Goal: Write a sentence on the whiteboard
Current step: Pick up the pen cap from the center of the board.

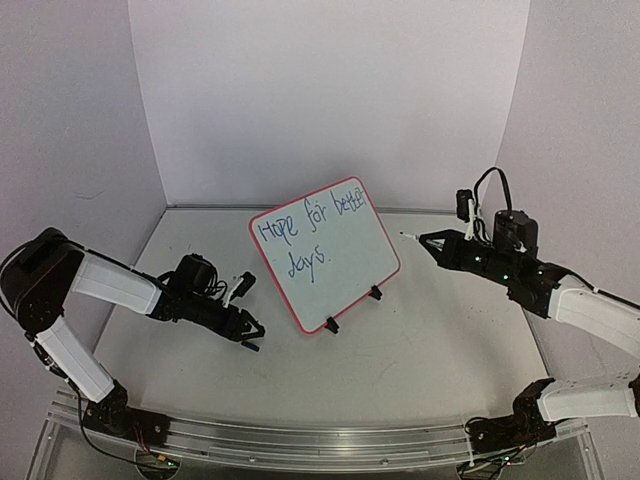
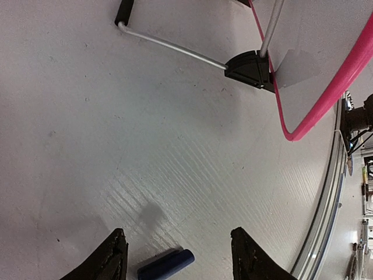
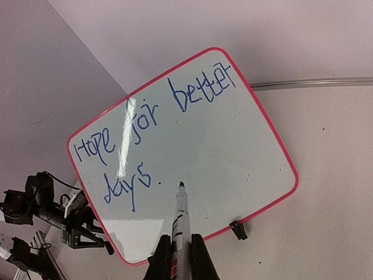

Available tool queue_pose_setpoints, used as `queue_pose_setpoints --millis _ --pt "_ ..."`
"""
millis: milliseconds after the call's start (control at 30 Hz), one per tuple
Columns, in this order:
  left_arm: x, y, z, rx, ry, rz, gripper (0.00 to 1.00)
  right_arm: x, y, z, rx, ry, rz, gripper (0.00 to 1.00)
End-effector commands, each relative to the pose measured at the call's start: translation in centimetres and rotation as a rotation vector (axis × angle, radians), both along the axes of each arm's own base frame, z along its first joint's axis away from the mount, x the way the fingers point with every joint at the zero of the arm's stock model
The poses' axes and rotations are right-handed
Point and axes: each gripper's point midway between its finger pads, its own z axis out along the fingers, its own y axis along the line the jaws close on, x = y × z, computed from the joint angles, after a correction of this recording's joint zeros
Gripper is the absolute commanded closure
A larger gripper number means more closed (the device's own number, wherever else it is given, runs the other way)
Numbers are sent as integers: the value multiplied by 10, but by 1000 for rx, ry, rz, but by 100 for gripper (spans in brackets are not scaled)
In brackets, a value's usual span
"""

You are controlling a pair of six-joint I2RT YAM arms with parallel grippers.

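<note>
The whiteboard [image 1: 340,270] stands tilted on two black clip feet mid-table, its frame red-pink [image 2: 326,111]. The sentence [image 1: 312,232] in blue reads "Hope for better days." over two lines [image 3: 145,137]. My right gripper [image 1: 432,243] is shut on a white marker [image 3: 180,213]. The marker's tip hangs just off the whiteboard's [image 3: 233,157] right side and points at its face. My left gripper [image 1: 250,335] rests low on the table left of the board. It stands open [image 2: 178,256], and a blue marker cap [image 2: 166,263] lies loose between its fingers.
A wire support leg [image 2: 169,45] runs from the clip foot [image 2: 250,67] behind the board. White walls close in the table on three sides. An aluminium rail [image 1: 300,440] lines the near edge. The left arm [image 3: 58,213] shows beyond the board's lower left corner.
</note>
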Motion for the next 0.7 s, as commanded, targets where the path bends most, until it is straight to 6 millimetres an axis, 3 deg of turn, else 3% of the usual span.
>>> queue_pose_setpoints --millis 0,467,667 --pt "-9 -1 -13 6 47 24 41 -2 1 10 27 -30 10 100" --pt "-65 -5 -27 123 114 38 44 -8 -1 3 30 -23 14 100" --pt "-68 0 -25 238 43 80 48 -11 -4 -2 31 -19 10 100"
